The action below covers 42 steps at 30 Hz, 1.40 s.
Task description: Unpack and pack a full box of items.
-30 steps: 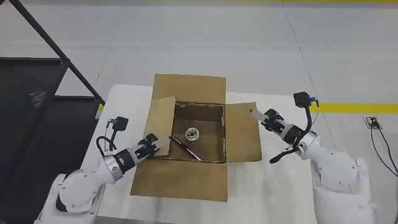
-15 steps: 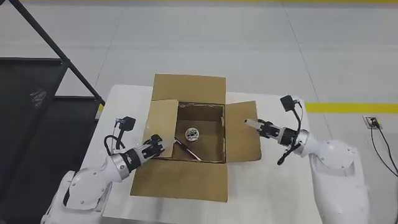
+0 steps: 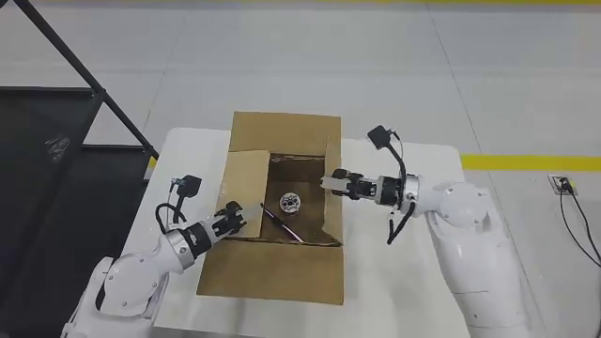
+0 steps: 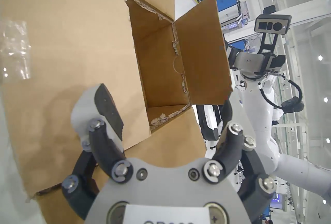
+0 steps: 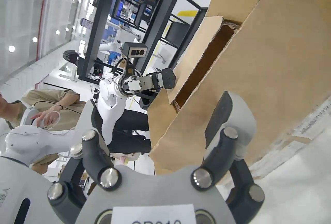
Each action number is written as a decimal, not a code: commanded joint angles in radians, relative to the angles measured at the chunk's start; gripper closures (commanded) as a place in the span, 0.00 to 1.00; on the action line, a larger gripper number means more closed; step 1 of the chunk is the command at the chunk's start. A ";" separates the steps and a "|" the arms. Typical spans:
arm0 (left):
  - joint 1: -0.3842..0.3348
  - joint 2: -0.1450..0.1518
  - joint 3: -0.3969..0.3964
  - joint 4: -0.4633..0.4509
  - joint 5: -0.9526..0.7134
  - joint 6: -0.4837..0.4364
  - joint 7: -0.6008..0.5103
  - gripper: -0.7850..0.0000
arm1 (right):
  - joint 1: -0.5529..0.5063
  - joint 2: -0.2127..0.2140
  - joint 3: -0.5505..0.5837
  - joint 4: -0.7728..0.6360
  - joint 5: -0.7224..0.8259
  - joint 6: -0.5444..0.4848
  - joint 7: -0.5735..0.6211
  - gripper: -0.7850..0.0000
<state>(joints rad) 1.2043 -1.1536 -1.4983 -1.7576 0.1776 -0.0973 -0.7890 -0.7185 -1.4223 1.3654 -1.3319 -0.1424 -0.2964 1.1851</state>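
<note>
- Cardboard box point(image 3: 285, 133) open on table point(image 3: 192, 155); dark pen point(image 3: 280, 223) and small round item point(image 3: 290, 202) on its floor.
- Left gripper point(image 3: 235, 217) at left flap point(image 3: 242, 183), fingers apart.
- Right gripper point(image 3: 331, 183) at upright right flap point(image 4: 201, 54), fingers apart, flap edge between them.

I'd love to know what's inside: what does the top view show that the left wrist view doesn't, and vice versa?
Top view: the floor of the box, with a small round item and a dark stick lying on it. Left wrist view: a crinkled clear film on one flap, and torn paper edging along the inner walls. Both: the open box, its right flap raised, and the right arm just behind that flap.
</note>
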 commanded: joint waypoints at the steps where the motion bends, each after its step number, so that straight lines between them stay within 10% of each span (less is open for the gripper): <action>1: -0.002 0.001 0.000 0.005 0.000 0.003 0.001 0.00 | 0.031 -0.006 -0.059 0.031 -0.041 0.008 -0.031 0.00; 21: -0.016 0.012 0.001 0.055 -0.049 0.018 0.022 0.00 | 0.138 -0.029 -0.289 0.198 -0.246 0.069 -0.207 0.00; 29: 0.028 0.029 -0.134 -0.008 -0.139 -0.011 0.006 0.00 | 0.113 -0.016 -0.257 0.122 -0.224 0.047 -0.247 0.00; 42: 0.139 0.091 -0.423 0.117 -0.336 -0.019 -0.485 0.00 | 0.098 -0.007 -0.247 0.042 -0.262 0.074 -0.261 0.00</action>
<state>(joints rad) 1.3450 -1.0673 -1.9160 -1.6578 -0.1424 -0.1158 -1.2141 -0.6202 -1.4291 1.1187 -1.2898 -0.4046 -0.2221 0.9245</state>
